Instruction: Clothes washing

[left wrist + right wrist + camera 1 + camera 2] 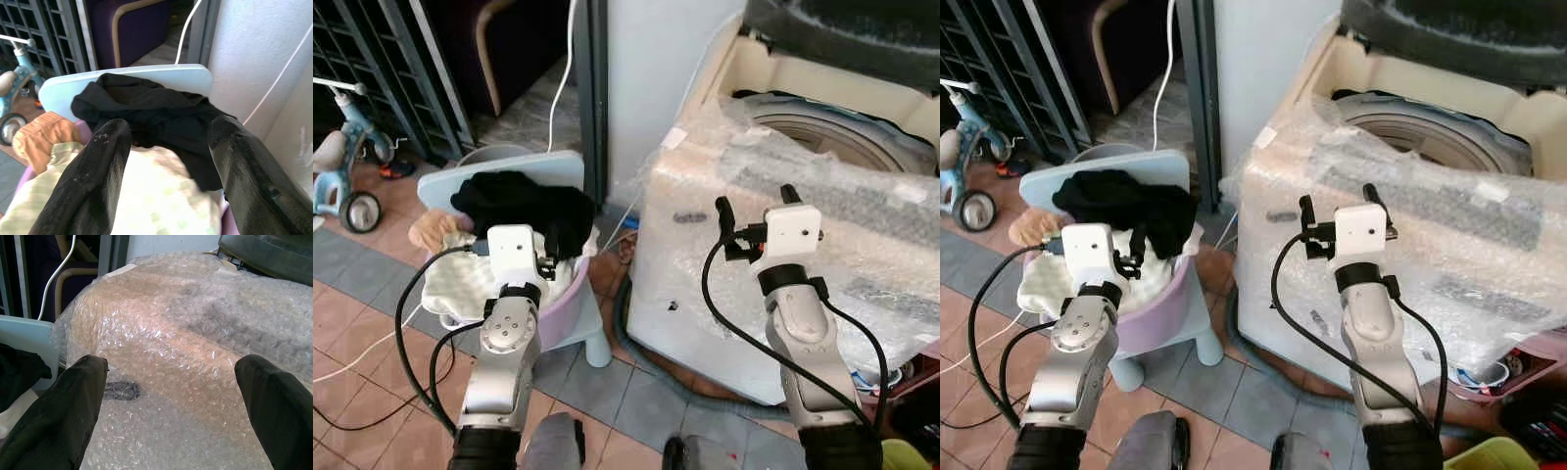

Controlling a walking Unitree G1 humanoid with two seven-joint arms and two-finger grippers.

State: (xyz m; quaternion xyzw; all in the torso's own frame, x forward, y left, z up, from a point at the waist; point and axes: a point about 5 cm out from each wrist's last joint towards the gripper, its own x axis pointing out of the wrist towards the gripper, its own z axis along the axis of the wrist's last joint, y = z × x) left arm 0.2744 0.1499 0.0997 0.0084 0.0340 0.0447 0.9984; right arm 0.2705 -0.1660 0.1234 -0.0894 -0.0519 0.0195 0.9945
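Closest to the head camera are my two silver arms. From the left eye view, the left gripper (pixel 546 262) hangs over the lilac plastic laundry basket (pixel 570 305), which sits on a pale blue child's chair (pixel 524 171) and holds a crumpled black garment (pixel 524 206) on top of a cream checked cloth (pixel 455 284). The right gripper (pixel 754 211) is raised in front of the bubble-wrapped white top-loading washing machine (pixel 705 284), whose drum (pixel 822 137) stands open.

In the left wrist view, the black fingers (pixel 93 181) are spread apart with nothing between them, pointing at the black garment; an orange cloth (pixel 41 137) lies beside it. I judge this is the pick-up step: the next move calls for lowering the left gripper to the basket's rim.

In the right wrist view, that gripper's fingers (pixel 63 416) are also wide apart and empty, facing the wrap.

For room, the chair back and the grey door frame (pixel 592 98) bound the basket behind, and the machine's near corner stands just beside it. A black cable (pixel 372 411) crosses the tiled floor (pixel 607 392) and a small blue tricycle (pixel 342 157) stands well apart.
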